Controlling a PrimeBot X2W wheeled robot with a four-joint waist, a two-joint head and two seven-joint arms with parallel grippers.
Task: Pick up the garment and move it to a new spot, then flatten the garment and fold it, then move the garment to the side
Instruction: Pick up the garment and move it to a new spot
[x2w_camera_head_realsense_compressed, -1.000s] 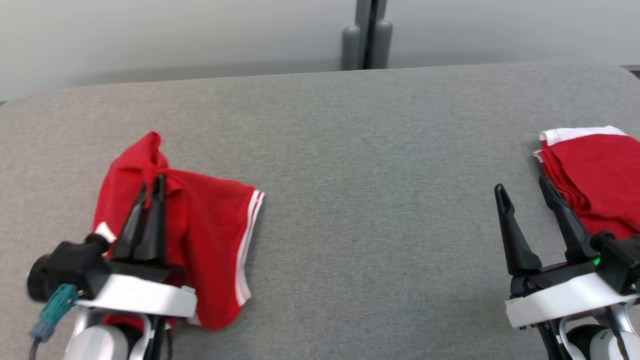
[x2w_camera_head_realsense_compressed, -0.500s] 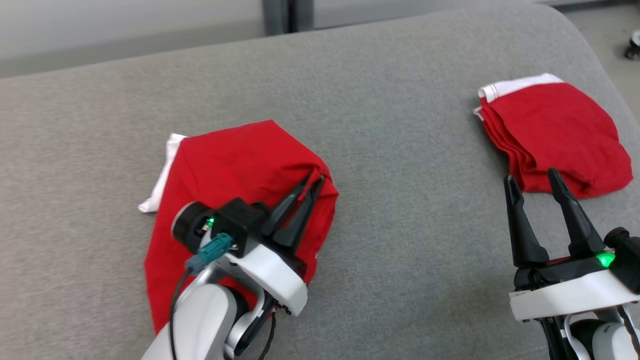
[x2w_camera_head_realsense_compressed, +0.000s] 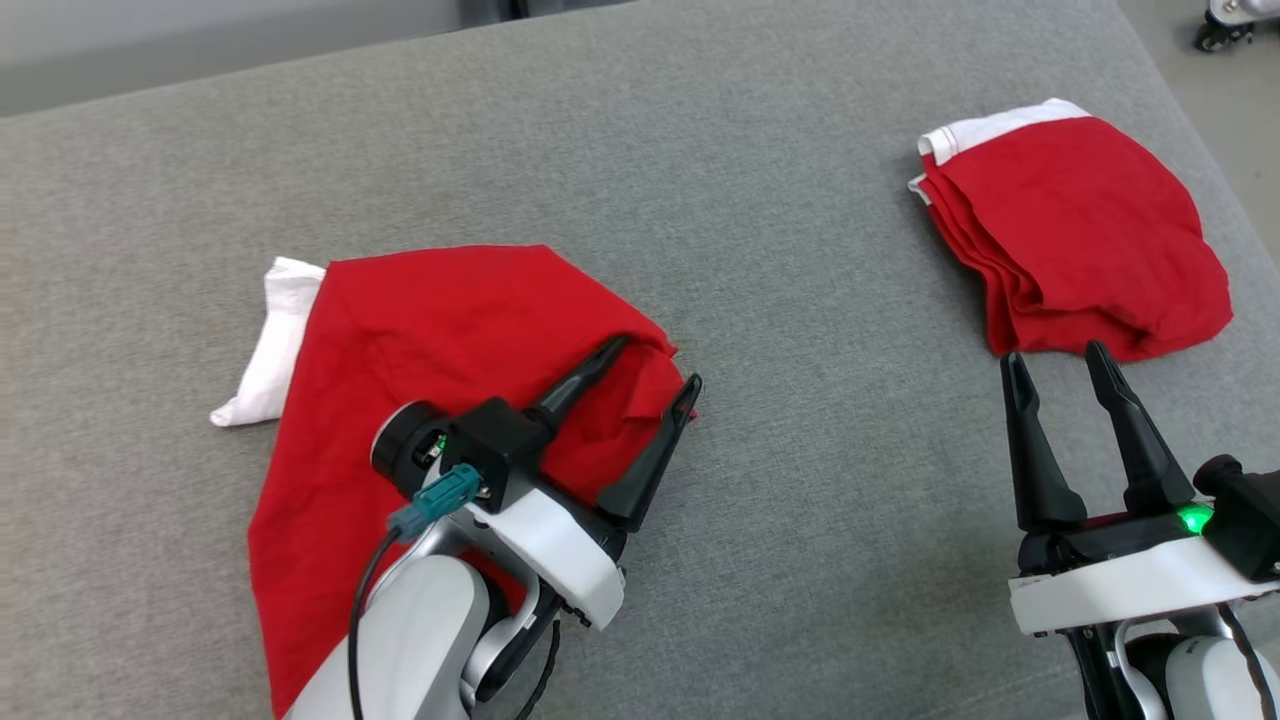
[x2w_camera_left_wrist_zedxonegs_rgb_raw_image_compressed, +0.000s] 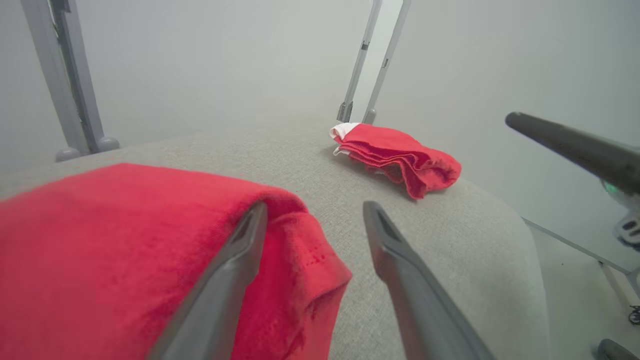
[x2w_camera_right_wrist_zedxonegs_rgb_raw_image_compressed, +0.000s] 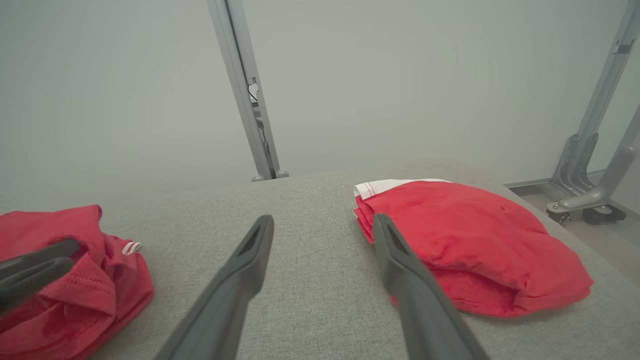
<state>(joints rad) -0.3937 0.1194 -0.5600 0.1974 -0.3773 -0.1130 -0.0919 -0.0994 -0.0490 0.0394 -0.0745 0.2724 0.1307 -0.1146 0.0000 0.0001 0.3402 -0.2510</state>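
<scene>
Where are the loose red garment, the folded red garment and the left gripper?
loose red garment (x2w_camera_head_realsense_compressed: 430, 320), head view, on its flat red middle
folded red garment (x2w_camera_head_realsense_compressed: 1090, 220), head view, on its top layer
left gripper (x2w_camera_head_realsense_compressed: 655, 362), head view, midway between its open fingertips

Robotics lab test bay: a grey padded worktable, with a bare pale wall and metal frame post beyond the fingers.
</scene>
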